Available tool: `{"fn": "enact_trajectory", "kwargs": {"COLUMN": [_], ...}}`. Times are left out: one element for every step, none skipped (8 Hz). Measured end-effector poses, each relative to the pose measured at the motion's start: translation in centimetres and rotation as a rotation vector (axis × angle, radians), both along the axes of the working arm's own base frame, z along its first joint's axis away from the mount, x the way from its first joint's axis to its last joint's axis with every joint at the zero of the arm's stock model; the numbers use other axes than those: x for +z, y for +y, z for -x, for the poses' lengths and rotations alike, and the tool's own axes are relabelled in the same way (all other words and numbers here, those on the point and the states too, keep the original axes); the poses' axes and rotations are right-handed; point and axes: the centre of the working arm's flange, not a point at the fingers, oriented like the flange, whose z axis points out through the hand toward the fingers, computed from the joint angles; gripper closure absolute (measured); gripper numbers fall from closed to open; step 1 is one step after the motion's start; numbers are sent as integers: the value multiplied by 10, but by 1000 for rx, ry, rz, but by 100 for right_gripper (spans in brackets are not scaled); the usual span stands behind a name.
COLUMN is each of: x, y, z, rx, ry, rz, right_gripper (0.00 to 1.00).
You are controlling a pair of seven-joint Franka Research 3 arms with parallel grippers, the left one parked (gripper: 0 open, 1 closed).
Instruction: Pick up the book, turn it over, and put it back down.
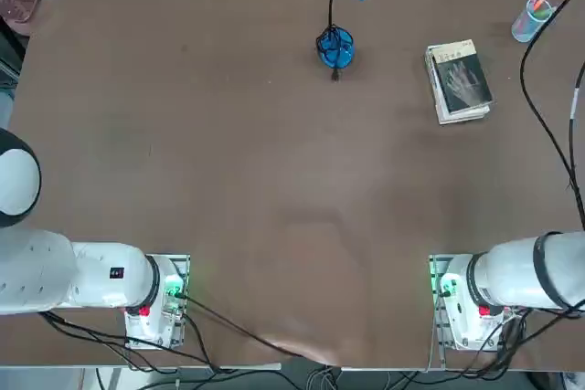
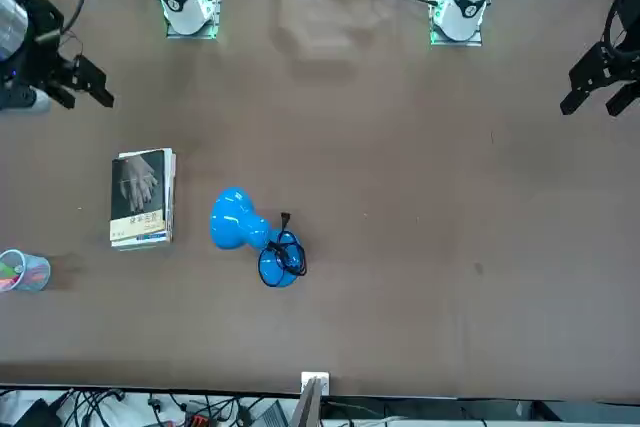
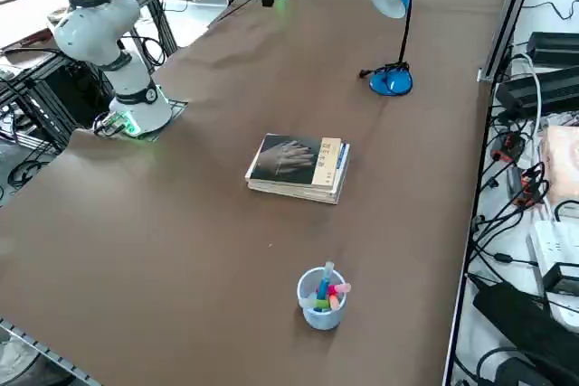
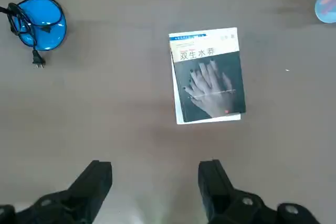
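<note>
You see the book (image 4: 207, 76) lying flat on the table (image 1: 228, 180), its cover with a hand picture facing up, between the blue lamp (image 1: 335, 47) and the cup of pens (image 1: 532, 17). The right gripper (image 4: 155, 174) hangs high above, fingers wide apart and empty. This fits both before lifting and after putting down.

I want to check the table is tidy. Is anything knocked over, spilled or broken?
Nothing stands out. The book lies flat, cover up, the blue lamp stands upright, and the cup of pens is upright with nothing spilled. The right tool hangs open above the table, apart from the book.
</note>
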Motion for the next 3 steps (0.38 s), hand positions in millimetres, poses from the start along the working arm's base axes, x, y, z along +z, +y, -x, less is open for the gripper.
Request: {"fn": "enact_trajectory", "kwargs": {"x": [3, 5, 6], "y": [-4, -6, -6], "z": [4, 3, 1], "rx": [-8, -11, -11], "ry": [-13, -30, -40], "rz": [-1, -2, -3], "right_gripper": [0, 0, 0]}}
